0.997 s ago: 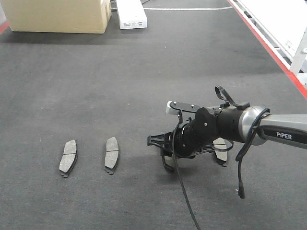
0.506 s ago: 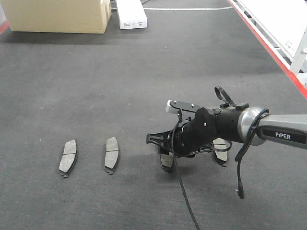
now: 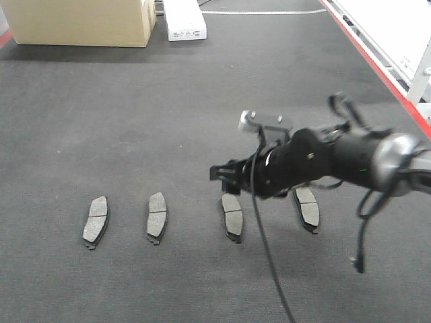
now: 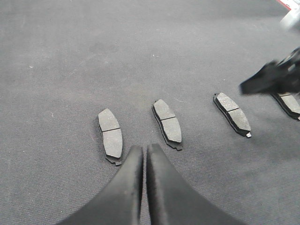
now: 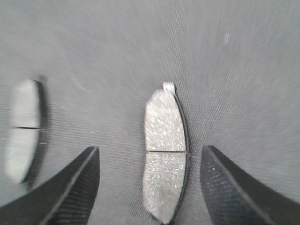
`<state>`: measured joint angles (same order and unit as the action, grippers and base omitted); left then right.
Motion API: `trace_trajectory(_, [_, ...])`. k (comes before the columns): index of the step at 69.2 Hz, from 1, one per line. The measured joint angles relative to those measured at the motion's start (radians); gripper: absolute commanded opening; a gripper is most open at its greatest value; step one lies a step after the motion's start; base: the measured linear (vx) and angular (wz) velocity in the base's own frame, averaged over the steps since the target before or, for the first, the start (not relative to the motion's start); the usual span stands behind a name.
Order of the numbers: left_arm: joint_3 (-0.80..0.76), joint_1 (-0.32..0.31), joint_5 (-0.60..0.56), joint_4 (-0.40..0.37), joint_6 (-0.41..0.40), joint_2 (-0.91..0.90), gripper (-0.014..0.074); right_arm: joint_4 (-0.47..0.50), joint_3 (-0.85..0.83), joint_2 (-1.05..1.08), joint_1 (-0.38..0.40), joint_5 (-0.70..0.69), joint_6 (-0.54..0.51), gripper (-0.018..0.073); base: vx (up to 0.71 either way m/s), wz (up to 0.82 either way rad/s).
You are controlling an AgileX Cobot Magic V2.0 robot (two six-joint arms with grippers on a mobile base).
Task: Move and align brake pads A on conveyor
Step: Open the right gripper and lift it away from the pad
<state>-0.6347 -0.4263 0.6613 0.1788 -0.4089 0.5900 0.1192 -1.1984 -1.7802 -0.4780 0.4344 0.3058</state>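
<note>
R gripper (image 5: 150, 187) is spread wide and empty, one finger (image 5: 70, 192) each side of the third pad (image 5: 164, 154), which lies flat on the conveyor (image 3: 168, 108) w/ grit face up and touches neither finger. In the front view that gripper (image 3: 225, 173) hangs just above this pad (image 3: 232, 216); its arm is blurred and no lettering on it can be read. L gripper (image 4: 143, 161) has its two black fingers pressed together w/ nothing between, tips well above the two leftmost pads. All four pads sit in a rough row across the near part of the belt: first pad (image 3: 95, 221), second pad (image 3: 157, 215), then the third, then the fourth pad (image 3: 307, 207). At the far edge stand a cardboard box (image 3: 81, 20) and a white box (image 3: 183, 19), print too small to read. Red edge strip (image 3: 377, 67) runs along the belt's side.
</note>
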Motion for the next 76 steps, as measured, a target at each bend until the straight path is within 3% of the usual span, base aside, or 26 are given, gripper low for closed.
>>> trace_trajectory(23, [0.000,0.000,0.000,0.000,0.000,0.000,-0.0006,-0.100,0.277,0.351,0.100,-0.056,0.017,0.0382,0.00,0.00])
trace_trajectory(41, [0.000,0.000,-0.001,0.000,0.000,0.000,-0.0006,-0.184,0.452,0.649,0.104,-0.057,0.018,0.0328,0.00,0.00])
trace_trajectory(50, [0.000,0.000,-0.001,0.000,0.000,0.000,-0.0006,-0.208,0.556,0.808,0.104,-0.080,0.015,0.0230,0.00,0.00])
trace_trajectory(65, [0.000,0.000,-0.001,0.000,0.000,0.000,-0.0006,-0.232,0.691,1.078,0.104,-0.083,0.014,-0.0010,0.00,0.00])
trace_trajectory(76, [0.000,0.000,-0.001,0.000,0.000,0.000,-0.0006,-0.232,0.726,1.227,0.104,-0.068,0.008,-0.0010,0.00,0.00])
